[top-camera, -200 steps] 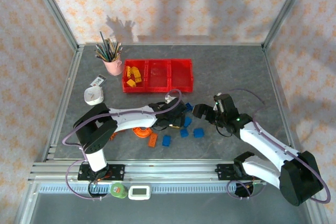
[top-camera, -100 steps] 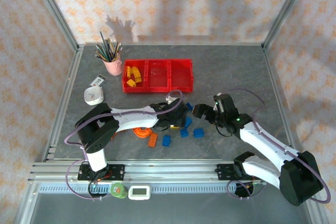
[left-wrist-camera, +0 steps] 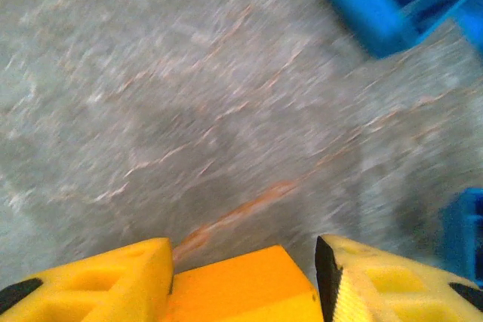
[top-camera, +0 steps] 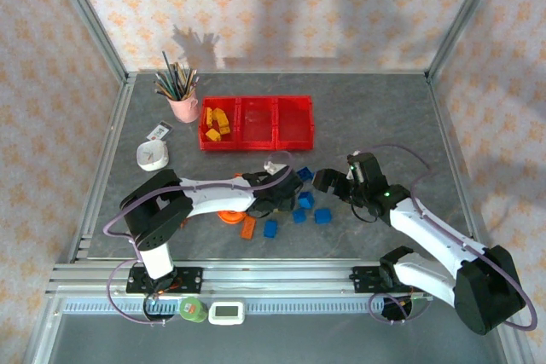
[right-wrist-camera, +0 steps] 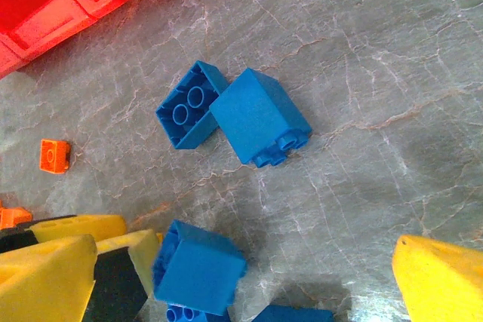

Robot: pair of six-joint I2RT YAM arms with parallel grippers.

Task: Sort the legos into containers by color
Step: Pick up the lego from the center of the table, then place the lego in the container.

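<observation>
My left gripper is low over the table among the loose legos. In the left wrist view it is closing on a yellow-orange lego, with blue legos just beyond. My right gripper stands open, and a blue lego lies on the table between its fingers. Two more blue legos and a small orange lego lie ahead of it. The red containers stand at the back; the left one holds yellow legos. Orange legos lie under the left arm.
A pink cup of pencils stands left of the containers, with a white object and a small card in front of it. A green roll and a white device sit on the front rail.
My left gripper has narrowed onto the yellow-orange lego. The right arm has not moved.
</observation>
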